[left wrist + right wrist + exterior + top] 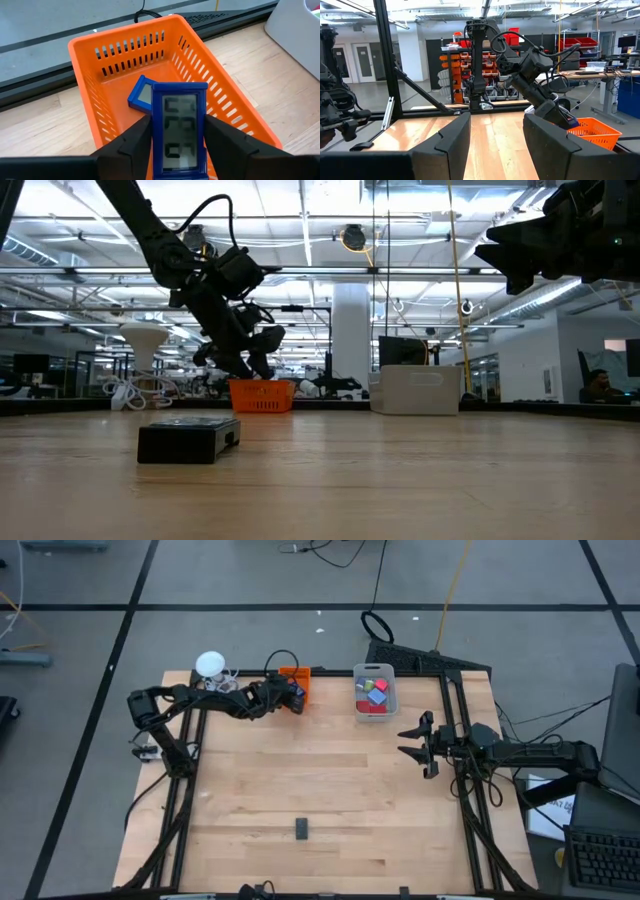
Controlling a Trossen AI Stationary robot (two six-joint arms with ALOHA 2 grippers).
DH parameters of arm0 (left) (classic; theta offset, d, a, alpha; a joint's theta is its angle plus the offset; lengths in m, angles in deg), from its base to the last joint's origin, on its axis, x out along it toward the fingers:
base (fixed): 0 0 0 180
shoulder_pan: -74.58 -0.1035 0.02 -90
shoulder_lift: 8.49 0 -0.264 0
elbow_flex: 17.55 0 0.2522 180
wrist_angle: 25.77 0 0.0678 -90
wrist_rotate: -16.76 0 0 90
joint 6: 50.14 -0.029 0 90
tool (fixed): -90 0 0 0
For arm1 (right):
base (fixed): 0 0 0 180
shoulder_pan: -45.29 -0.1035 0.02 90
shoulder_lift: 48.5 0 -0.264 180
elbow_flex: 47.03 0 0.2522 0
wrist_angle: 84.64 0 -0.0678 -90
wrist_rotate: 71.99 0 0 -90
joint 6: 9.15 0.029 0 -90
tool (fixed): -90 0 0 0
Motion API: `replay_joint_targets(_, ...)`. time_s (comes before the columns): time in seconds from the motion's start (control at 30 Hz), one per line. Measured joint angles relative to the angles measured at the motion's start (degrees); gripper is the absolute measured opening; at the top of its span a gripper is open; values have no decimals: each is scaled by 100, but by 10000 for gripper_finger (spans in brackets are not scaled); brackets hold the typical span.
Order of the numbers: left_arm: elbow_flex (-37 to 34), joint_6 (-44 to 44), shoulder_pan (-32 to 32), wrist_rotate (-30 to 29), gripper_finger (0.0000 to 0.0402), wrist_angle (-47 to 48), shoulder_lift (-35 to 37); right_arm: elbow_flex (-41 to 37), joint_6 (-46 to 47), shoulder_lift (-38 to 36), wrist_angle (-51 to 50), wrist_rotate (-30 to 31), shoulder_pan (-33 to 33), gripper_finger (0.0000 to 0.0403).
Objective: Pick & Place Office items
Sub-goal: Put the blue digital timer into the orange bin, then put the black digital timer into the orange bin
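High view: we barely make out the orange bin (297, 681) at twelve o'clock, half covered by the left gripper (292, 695), whose fingers clamp a blue display (179, 131) above another blue piece (140, 94) inside. At one o'clock, the clear bin (375, 690) holds red, pink, blue and green bits. At three o'clock, the right gripper (413, 746) hangs parted, empty. At six o'clock, a dark block (302, 829) lies alone.

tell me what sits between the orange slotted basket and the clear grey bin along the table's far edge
Nothing: in the high view only bare wood separates the orange slotted basket from the clear grey bin.
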Motion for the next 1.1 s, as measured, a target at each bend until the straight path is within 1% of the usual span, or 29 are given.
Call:
replay_joint_targets(0.13,-1,-15,0,-12,191,0,0,0,0,0,0,0,-1,171)
replay_joint_targets(0.27,-1,-14,0,-15,200,0,0,0,0,0,0,0,-1,171)
replay_joint_targets(0.4,-1,-123,0,-15,198,0,1,0,0,0,0,0,-2,171)
replay_joint_targets(0.57,-1,-203,0,18,184,-18,19,0,0,1,0,0,-1,171)
replay_joint_targets(0.7,-8,-591,-4,528,171,96,392,0,0,2,0,0,-1,171)
replay_joint_targets(0.83,-7,-732,53,1121,160,135,1015,0,0,1,-1,0,-1,171)
replay_joint_targets(0.97,-7,-515,274,1579,151,162,1701,0,0,1,0,0,-2,171)
replay_joint_targets(1.1,-5,-66,608,1947,142,158,2284,0,0,0,-2,0,0,171)
